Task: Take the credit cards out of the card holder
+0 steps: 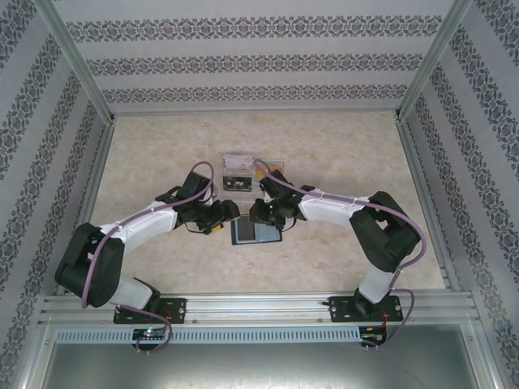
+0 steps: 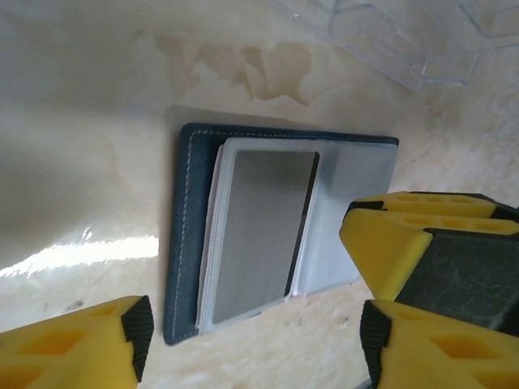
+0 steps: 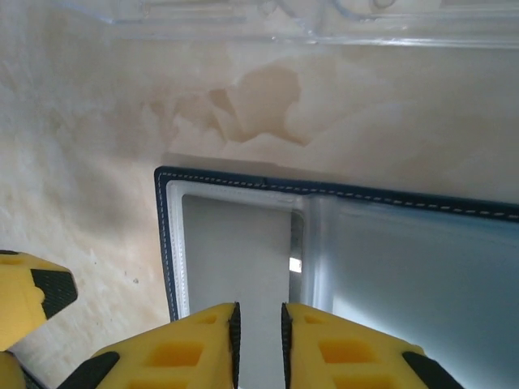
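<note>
Several credit cards are out in the clear stand; a grey one sits pocketed in the opened card holder (image 1: pixel 255 232). My left gripper (image 2: pixel 255 332) gapes wide, my right gripper (image 3: pixel 259 324) is nearly shut, apparently empty.

Navy card holder (image 2: pixel 182 243) lying open and flat on desk (image 2: pixel 81 121), pale stitching edging it, grey-blue pockets facing up. Sitting just ahead of left pincer (image 2: pixel 255 332), directly beneath right pincer (image 3: pixel 258 328). Grey-looking credit card (image 2: pixel 259 223) sitting tucked in a pocket, pale edges stacking beneath it.
</note>
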